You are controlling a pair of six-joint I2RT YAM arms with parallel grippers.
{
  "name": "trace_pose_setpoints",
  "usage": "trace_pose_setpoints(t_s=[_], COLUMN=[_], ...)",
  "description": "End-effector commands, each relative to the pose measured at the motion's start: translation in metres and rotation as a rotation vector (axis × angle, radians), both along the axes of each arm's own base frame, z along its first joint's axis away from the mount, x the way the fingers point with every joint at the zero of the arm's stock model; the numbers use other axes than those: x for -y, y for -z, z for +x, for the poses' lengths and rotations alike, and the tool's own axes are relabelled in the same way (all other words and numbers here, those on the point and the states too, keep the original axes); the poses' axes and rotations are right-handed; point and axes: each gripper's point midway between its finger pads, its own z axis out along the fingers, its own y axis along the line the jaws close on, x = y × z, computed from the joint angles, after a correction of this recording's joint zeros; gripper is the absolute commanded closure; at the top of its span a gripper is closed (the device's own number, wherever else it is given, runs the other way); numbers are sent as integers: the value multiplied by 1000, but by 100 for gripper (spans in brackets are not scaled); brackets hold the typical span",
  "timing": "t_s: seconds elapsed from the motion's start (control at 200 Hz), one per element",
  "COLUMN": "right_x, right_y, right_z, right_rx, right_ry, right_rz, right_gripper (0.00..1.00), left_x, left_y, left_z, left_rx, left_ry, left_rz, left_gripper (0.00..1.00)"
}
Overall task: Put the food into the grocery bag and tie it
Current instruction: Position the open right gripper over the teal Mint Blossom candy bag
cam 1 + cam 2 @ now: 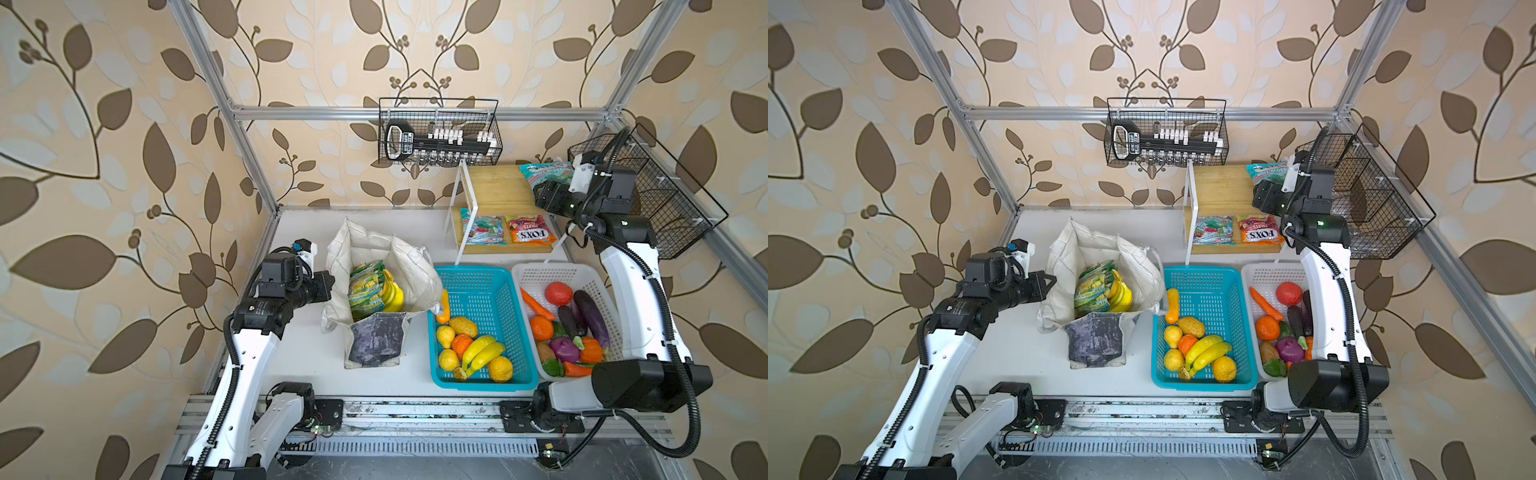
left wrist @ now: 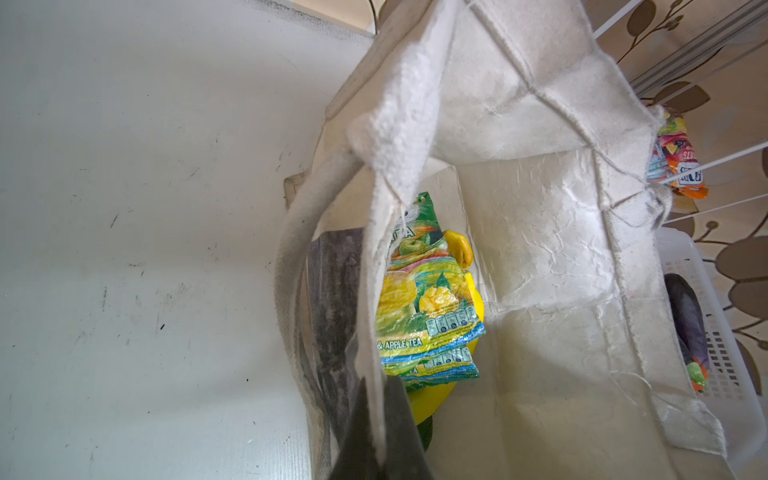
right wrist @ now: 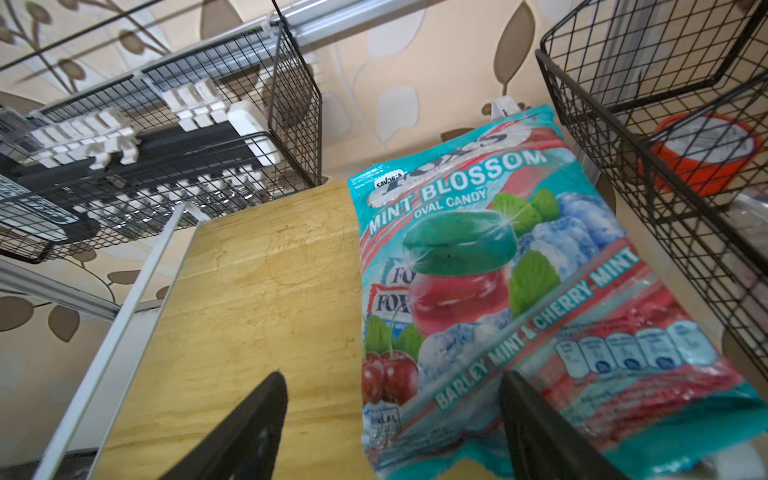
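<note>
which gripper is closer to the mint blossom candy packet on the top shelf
Right. The right gripper is right at the mint blossom packet, jaws open over its edge; the left gripper is far across the table, shut on the grocery bag.

banana bunch (image 1: pixel 394 297) in tote (image 1: pixel 415 270), basket (image 1: pixel 490 299) just right of tote

A turquoise basket (image 1: pixel 484 297) sits just beside a white basket (image 1: pixel 544 276). Behind them stands a wooden shelf (image 1: pixel 496 185). 2 black baskets hang on the frame: the back wire basket (image 1: pixel 438 160) and the side wire basket (image 1: pixel 669 216).
</note>
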Motion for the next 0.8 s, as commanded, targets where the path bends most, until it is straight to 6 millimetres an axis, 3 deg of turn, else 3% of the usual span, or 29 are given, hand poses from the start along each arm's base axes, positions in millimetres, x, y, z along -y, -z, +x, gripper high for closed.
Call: trace_pose_setpoints(t_s=[0.0, 0.3, 0.795], right_x=[-2, 17, -34], right_y=[-27, -1, 22], right_z=[-1, 9, 9], right_rx=[64, -29, -81], right_ry=[-24, 61, -145], right_rz=[-19, -61, 83], right_gripper=[19, 19, 19], left_x=[3, 3, 4], left_y=[-5, -5, -6], left_z=[0, 0, 0], left_rx=[16, 16, 18], left_ry=[25, 25, 30], left_rz=[0, -3, -7], left_gripper=[100, 100, 100])
